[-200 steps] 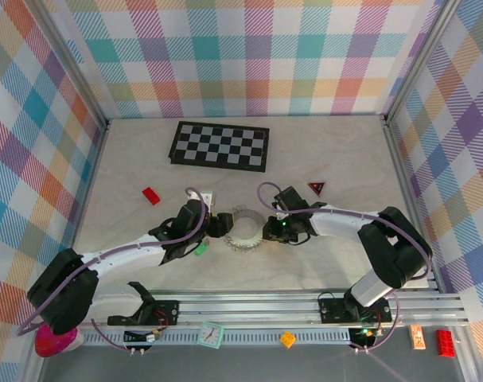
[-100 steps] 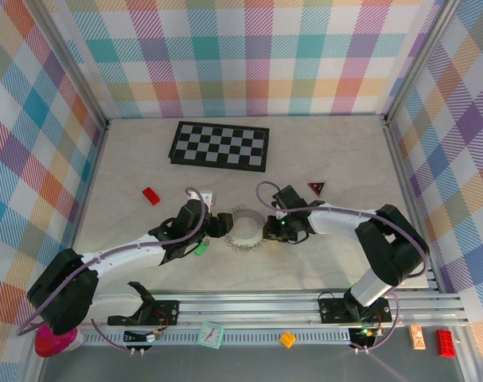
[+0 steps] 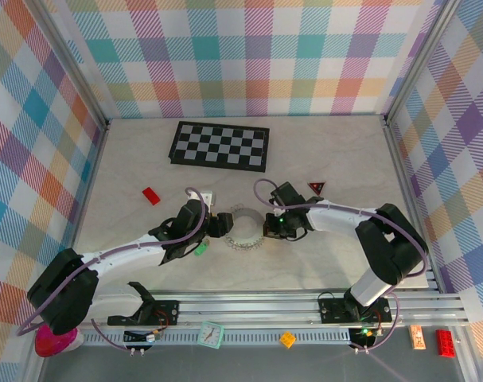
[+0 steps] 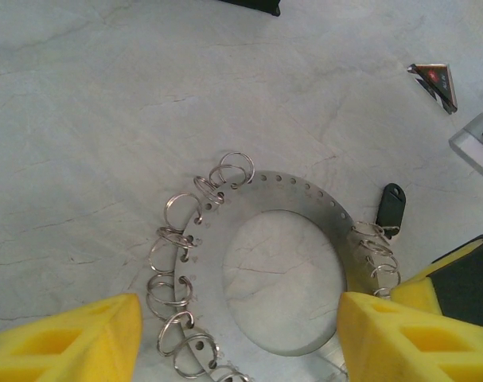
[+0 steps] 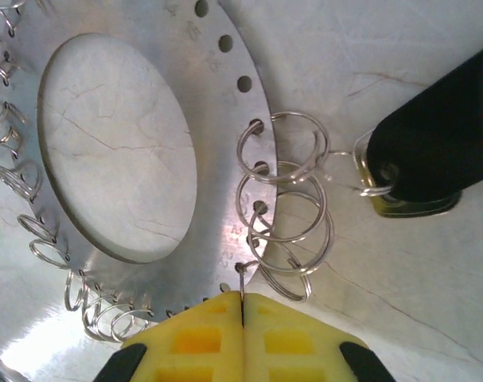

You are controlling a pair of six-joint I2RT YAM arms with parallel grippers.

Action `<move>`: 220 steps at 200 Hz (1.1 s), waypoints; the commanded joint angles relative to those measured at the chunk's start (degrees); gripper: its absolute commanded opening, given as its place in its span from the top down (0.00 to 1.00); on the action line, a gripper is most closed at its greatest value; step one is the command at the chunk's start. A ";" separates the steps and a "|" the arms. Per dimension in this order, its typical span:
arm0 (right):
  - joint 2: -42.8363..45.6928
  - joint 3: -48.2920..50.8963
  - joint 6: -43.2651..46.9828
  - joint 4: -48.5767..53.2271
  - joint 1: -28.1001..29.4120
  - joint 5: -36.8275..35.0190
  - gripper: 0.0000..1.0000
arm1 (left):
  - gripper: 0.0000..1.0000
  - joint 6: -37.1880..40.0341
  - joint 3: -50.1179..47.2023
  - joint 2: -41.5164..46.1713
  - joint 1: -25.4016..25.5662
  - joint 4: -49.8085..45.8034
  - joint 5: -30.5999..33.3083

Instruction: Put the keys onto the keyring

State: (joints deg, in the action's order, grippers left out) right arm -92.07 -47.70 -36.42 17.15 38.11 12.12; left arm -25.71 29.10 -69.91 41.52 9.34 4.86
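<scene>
Between the two pincers, flat on the worktop (image 3: 344, 159), lies the keyring (image 3: 243, 230).

1. Left pincer (image 4: 237, 338): released. Its yellow fingers stand wide apart, one on each side of the keyring (image 4: 305, 199), and grip nothing. From the top camera, the left pincer (image 3: 217, 225) sits at the ring's left edge.

2. Right pincer (image 5: 242, 306): clenched. Its pads meet at the keyring's rim (image 5: 225, 159). A thin wire end of a loop (image 5: 282, 227) runs into the seam; I cannot tell whether it is pinched. From the top camera, the right pincer (image 3: 266, 231) sits at the ring's right edge.

3. Progress. Just ahead and to the side of the right pincer, a black fob (image 5: 432, 159) hangs by a small split ring from one wire loop. I judge this item to be attached. A green-headed key (image 3: 200, 248) lies just behind the left pincer, near the ring's rim. I cannot tell whether it is linked to a loop.

4. Outstanding. I judge the task to be partly done. Most of the loops in the wrist views carry nothing. Any loose key has yet to be threaded onto one.
</scene>
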 commanded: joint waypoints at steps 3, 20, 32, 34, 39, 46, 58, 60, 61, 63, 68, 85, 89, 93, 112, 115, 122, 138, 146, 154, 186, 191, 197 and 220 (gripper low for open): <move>1.68 -4.04 7.49 8.61 0.86 -3.48 1.00 | 0.35 0.61 1.44 0.55 0.37 0.28 1.18; 1.17 -6.21 11.38 12.53 1.75 -5.71 1.00 | 0.35 0.84 1.22 0.67 0.41 0.24 1.40; 0.50 -7.62 13.75 14.99 2.38 -7.50 1.00 | 0.35 1.17 1.07 0.87 0.41 0.15 1.65; 0.38 -7.90 14.10 15.23 2.49 -7.71 1.00 | 0.35 1.19 1.05 0.92 0.41 0.08 1.69; 0.03 -8.40 14.96 15.94 2.73 -8.26 1.00 | 0.35 1.36 1.00 1.04 0.41 0.02 1.77; -0.45 -9.01 15.89 16.62 3.00 -8.77 1.00 | 0.35 1.61 0.96 1.15 0.41 -0.07 1.98; -1.70 -9.91 17.00 17.38 3.35 -9.04 1.00 | 0.35 1.93 0.87 1.43 0.41 -0.28 2.26; -1.88 -10.08 17.18 17.43 3.41 -9.04 1.00 | 0.35 1.97 0.87 1.51 0.41 -0.33 2.37; -1.97 -10.15 17.26 17.46 3.44 -9.04 1.00 | 0.35 1.98 0.82 1.52 0.41 -0.36 2.44; -2.10 -10.22 17.31 17.54 3.50 -9.04 1.00 | 0.35 2.07 0.79 1.59 0.41 -0.31 2.50; -2.47 -10.49 17.52 17.57 3.62 -8.97 1.00 | 0.35 2.15 0.78 1.74 0.41 -0.51 2.52; -3.52 -10.93 17.86 17.25 3.68 -8.90 1.00 | 0.35 2.34 0.61 2.10 0.40 -0.66 2.92; -3.74 -11.00 17.83 17.15 3.73 -8.85 1.00 | 0.35 2.37 0.53 2.23 0.41 -0.73 3.01; -3.92 -11.11 17.81 17.09 3.73 -8.80 1.00 | 0.35 2.38 0.44 2.27 0.37 -0.69 3.03; -4.78 -11.27 17.80 16.71 3.69 -8.56 1.00 | 0.35 2.39 0.19 2.67 0.40 -0.69 3.27; -4.89 -11.32 17.86 16.70 3.72 -8.53 1.00 | 0.35 2.41 0.18 2.66 0.41 -0.65 3.27; -5.14 -11.36 17.96 16.60 3.76 -8.54 1.00 | 0.35 2.34 0.08 2.68 0.41 -0.57 3.37; -5.52 -11.36 18.01 16.46 3.77 -8.54 1.00 | 0.35 2.43 -0.01 2.84 0.38 -0.64 3.51; -5.65 -11.44 18.02 16.42 3.73 -8.53 1.00 | 0.35 2.42 -0.03 2.79 0.38 -0.64 3.51; -5.83 -11.51 17.99 16.43 3.74 -8.51 0.99 | 0.35 2.42 -0.10 2.85 0.41 -0.64 3.52; -6.83 -11.89 17.90 16.24 3.74 -8.01 0.88 | 0.35 2.45 -0.10 2.92 0.41 -0.64 3.61; -6.95 -11.97 17.88 16.18 3.78 -7.86 0.87 | 0.35 2.44 -0.10 2.93 0.41 -0.69 3.66; -7.00 -11.97 17.84 16.09 3.78 -7.81 0.86 | 0.35 2.50 -0.09 2.98 0.41 -0.68 3.58; -7.36 -12.32 17.64 16.16 3.80 -7.99 0.85 | 0.35 2.51 -0.10 3.03 0.40 -0.94 3.66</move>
State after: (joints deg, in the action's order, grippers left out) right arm -98.85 -58.52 -19.00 32.47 41.67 3.86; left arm -24.21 29.10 -68.10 41.52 8.95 7.64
